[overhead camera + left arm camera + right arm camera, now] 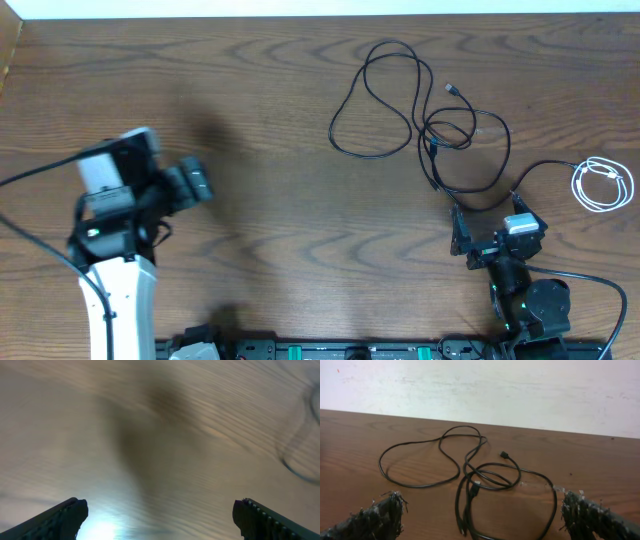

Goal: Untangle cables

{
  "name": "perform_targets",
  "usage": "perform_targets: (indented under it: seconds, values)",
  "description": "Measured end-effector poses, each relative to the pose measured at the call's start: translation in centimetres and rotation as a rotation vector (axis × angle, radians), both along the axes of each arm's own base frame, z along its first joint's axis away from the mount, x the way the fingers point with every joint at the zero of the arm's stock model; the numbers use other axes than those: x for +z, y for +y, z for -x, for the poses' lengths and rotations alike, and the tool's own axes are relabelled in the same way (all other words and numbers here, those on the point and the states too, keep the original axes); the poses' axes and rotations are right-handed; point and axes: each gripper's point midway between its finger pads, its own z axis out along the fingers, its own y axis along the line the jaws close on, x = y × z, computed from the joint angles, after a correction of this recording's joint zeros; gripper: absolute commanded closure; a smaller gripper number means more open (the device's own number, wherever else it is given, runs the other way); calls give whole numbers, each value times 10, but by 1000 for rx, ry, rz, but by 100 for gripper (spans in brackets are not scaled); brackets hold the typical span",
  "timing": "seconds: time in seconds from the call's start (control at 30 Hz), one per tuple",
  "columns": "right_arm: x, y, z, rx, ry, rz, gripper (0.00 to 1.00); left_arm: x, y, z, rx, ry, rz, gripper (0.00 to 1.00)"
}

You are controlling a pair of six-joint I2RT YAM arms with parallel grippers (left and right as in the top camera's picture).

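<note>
Nearby, a coiled white cable (602,184) lies beside tangled black cables (433,150).

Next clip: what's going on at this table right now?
Two robot arms sit at a wooden table with a job of untangling cords, and nothing is held yet. The black cables lie in overlapping loops on the right half, and a small white cable lies coiled apart, near the right edge. The right gripper is open and faces the black tangle from close by. The left gripper is open over bare wood, well away from the cables; its view is blurred.
</note>
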Motion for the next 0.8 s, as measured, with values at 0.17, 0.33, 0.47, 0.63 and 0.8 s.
perform_targets:
  seconds: [0.17,0.33,0.47,0.63,0.8]
  values:
    - [0,0,0,0,0,0,1,0,-52,-1,-179,0,3,2]
    - [0,0,0,0,0,0,1,0,-78,2,-269,2,3,2]
    - [0,0,0,0,0,0,1,-3,-79,6,-274,20,3,2]
    - [0,0,0,0,0,0,1,-13,-79,-1,-276,-10,-10,2]
    - [0,0,0,0,0,0,1,-34,-79,-26,-283,-151,-34,2]
